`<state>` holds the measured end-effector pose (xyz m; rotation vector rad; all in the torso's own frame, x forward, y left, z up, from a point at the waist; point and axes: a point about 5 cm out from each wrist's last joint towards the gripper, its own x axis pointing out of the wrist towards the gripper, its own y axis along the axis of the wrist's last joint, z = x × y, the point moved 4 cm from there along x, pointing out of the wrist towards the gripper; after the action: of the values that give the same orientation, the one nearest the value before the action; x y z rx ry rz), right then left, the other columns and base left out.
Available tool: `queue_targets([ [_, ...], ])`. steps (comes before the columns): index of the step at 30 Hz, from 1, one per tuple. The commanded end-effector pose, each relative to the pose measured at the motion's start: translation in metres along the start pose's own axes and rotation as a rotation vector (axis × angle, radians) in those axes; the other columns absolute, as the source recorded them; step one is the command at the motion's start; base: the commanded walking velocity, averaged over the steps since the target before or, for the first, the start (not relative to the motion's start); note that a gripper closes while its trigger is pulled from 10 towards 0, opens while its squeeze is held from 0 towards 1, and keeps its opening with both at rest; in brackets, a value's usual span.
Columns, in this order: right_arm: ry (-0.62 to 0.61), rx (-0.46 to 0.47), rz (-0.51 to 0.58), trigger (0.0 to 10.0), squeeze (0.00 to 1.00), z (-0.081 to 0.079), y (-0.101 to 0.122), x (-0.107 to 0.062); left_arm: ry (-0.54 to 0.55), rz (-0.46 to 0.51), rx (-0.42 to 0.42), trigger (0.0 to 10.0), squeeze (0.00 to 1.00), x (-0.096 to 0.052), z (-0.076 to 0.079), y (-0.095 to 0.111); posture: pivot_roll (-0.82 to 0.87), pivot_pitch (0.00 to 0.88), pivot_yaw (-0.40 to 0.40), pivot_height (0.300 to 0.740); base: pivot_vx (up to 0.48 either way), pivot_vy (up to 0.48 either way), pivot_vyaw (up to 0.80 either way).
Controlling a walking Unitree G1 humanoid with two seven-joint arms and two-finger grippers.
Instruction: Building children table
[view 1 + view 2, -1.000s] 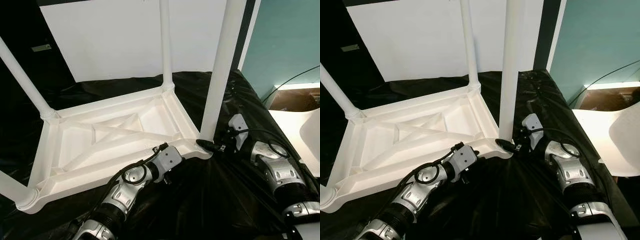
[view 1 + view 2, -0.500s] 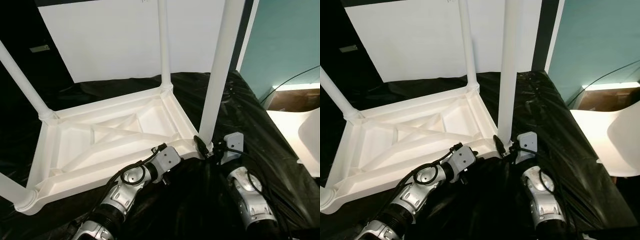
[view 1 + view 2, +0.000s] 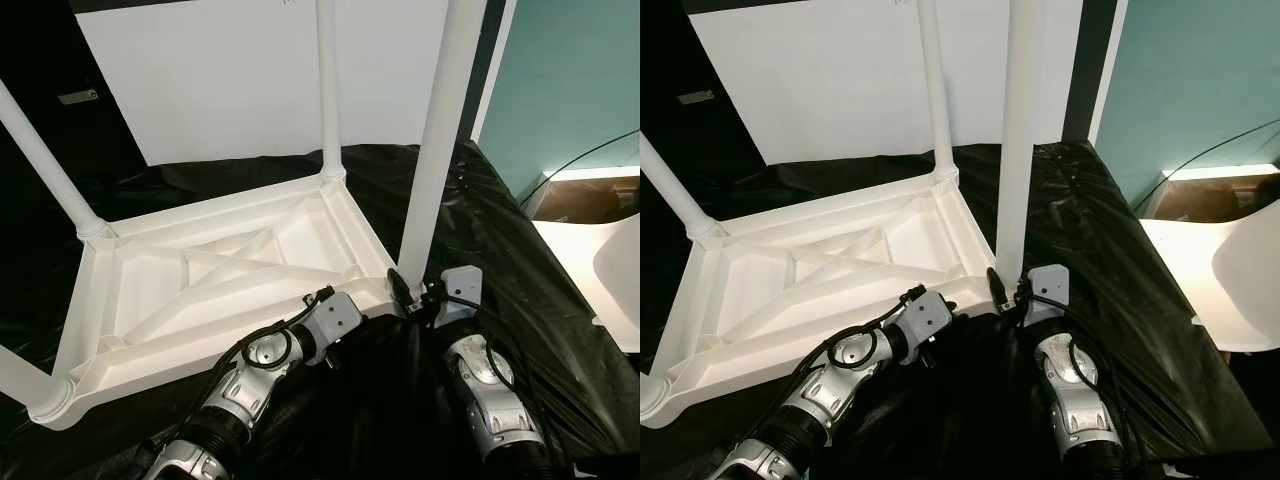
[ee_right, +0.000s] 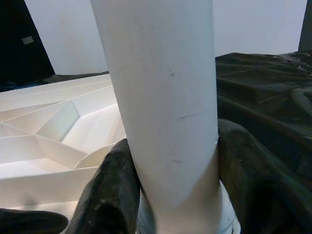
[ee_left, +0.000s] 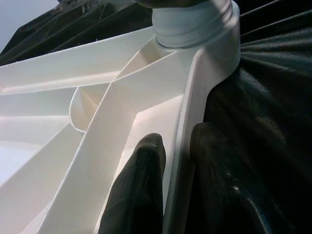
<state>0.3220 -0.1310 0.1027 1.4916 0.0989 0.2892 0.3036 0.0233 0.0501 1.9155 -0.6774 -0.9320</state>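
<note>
The white children's table (image 3: 220, 285) lies upside down on a black plastic sheet (image 3: 500, 230), legs pointing up. The left end effector (image 5: 178, 195) pinches the tabletop's near rim, one finger on each side. The right end effector (image 4: 170, 195) clasps the nearest leg (image 3: 435, 150) just above its socket, apparently firmly. Open sheet lies right of that leg.

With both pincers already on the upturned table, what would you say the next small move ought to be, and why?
Probably a short twist or downward press of the leg by the right pincer, whose fingers clasp it just above the corner socket. The left pincer pinches the tabletop's rim close by, seemingly bracing it. Whether the leg is fully seated cannot be seen.
</note>
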Motion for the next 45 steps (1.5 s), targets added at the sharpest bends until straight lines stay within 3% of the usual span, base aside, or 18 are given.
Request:
queue_targets([
  [1,-0.008,0.012,-0.057,7.4,0.0,0.001,-0.011,-0.002,-0.151,-0.271,-0.074,10.0,0.0,-0.013,0.043,-0.066,-0.09,0.0,0.049,0.74,0.0,0.0,0.0],
  [2,0.085,0.024,-0.061,10.0,1.0,-0.008,-0.011,-0.001,-0.149,-0.272,-0.076,10.0,0.0,-0.014,0.043,-0.067,-0.09,0.0,0.048,0.74,0.0,0.0,0.0],
  [3,0.162,0.018,-0.072,10.0,1.0,-0.012,-0.011,0.001,-0.149,-0.274,-0.077,10.0,0.0,-0.014,0.043,-0.068,-0.09,0.0,0.048,0.74,0.0,0.0,0.0],
  [4,0.225,0.006,-0.08,10.0,0.0,-0.012,-0.011,0.003,-0.148,-0.275,-0.077,10.0,0.0,-0.014,0.043,-0.068,-0.09,0.0,0.048,0.74,0.0,0.0,0.0],
  [11,0.462,-0.059,-0.131,10.0,0.0,0.003,-0.003,0.015,-0.147,-0.271,-0.074,10.0,0.0,-0.013,0.042,-0.067,-0.1,0.0,0.052,0.74,0.0,0.0,0.0],
  [17,0.645,-0.151,-0.183,10.0,0.0,-0.003,-0.005,0.008,-0.147,-0.272,-0.072,10.0,0.0,-0.012,0.041,-0.067,-0.1,0.0,0.05,0.74,0.0,0.0,0.0],
  [18,0.682,-0.171,-0.208,1.6,0.0,-0.002,-0.008,0.006,-0.145,-0.273,-0.072,10.0,0.0,-0.013,0.041,-0.068,-0.09,0.0,0.05,0.74,0.0,0.0,0.0],
  [19,0.682,-0.171,-0.208,1.6,0.0,-0.002,-0.008,0.006,-0.145,-0.273,-0.072,10.0,0.0,-0.013,0.041,-0.068,-0.09,0.0,0.05,0.74,0.0,0.0,0.0],
  [20,0.707,-0.179,-0.225,0.0,0.0,0.0,-0.009,0.005,-0.144,-0.274,-0.072,10.0,0.0,-0.013,0.04,-0.068,-0.09,0.0,0.05,0.74,0.0,0.0,0.0],
  [27,0.751,-0.171,-0.281,0.0,0.0,0.01,-0.013,0.004,-0.14,-0.276,-0.074,10.0,0.0,-0.015,0.04,-0.069,-0.09,0.0,0.05,0.74,0.0,0.0,0.0],
  [32,0.703,-0.123,-0.309,0.0,0.0,0.009,-0.02,0.004,-0.143,-0.277,-0.075,10.0,0.0,-0.016,0.042,-0.07,-0.09,0.0,0.05,0.74,0.0,0.0,0.0],
  [35,0.612,-0.086,-0.32,0.0,0.0,0.001,-0.03,0.003,-0.144,-0.275,-0.076,10.0,0.0,-0.015,0.042,-0.069,-0.09,0.0,0.045,0.74,0.0,0.0,0.0],
  [36,0.44,-0.103,-0.26,0.0,0.0,0.0,-0.032,0.007,-0.144,-0.273,-0.077,10.0,0.0,-0.014,0.043,-0.068,-0.1,0.0,0.04,0.74,0.0,0.0,0.0],
  [37,0.44,-0.103,-0.26,0.0,0.0,0.0,-0.032,0.007,-0.144,-0.273,-0.077,10.0,0.0,-0.014,0.043,-0.068,-0.1,0.0,0.04,0.74,0.0,0.0,0.0],
  [38,0.314,-0.112,-0.214,0.0,0.0,0.001,-0.032,0.007,-0.144,-0.271,-0.079,10.0,0.0,-0.014,0.044,-0.068,-0.1,0.0,0.04,0.74,0.0,0.0,0.0],
  [39,0.314,-0.112,-0.214,0.0,0.0,0.001,-0.032,0.007,-0.144,-0.271,-0.079,10.0,0.0,-0.014,0.044,-0.068,-0.1,0.0,0.04,0.74,0.0,0.0,0.0],
  [41,0.072,-0.077,-0.114,0.0,0.0,0.003,-0.025,0.003,-0.145,-0.269,-0.081,10.0,0.0,-0.013,0.045,-0.067,-0.09,0.0,0.043,0.74,0.0,0.0,0.0],
  [45,-0.052,-0.054,-0.038,0.0,0.0,0.008,-0.011,0.003,-0.151,-0.27,-0.08,10.0,0.0,-0.013,0.046,-0.068,-0.1,0.0,0.048,0.74,0.0,0.0,0.0],
])
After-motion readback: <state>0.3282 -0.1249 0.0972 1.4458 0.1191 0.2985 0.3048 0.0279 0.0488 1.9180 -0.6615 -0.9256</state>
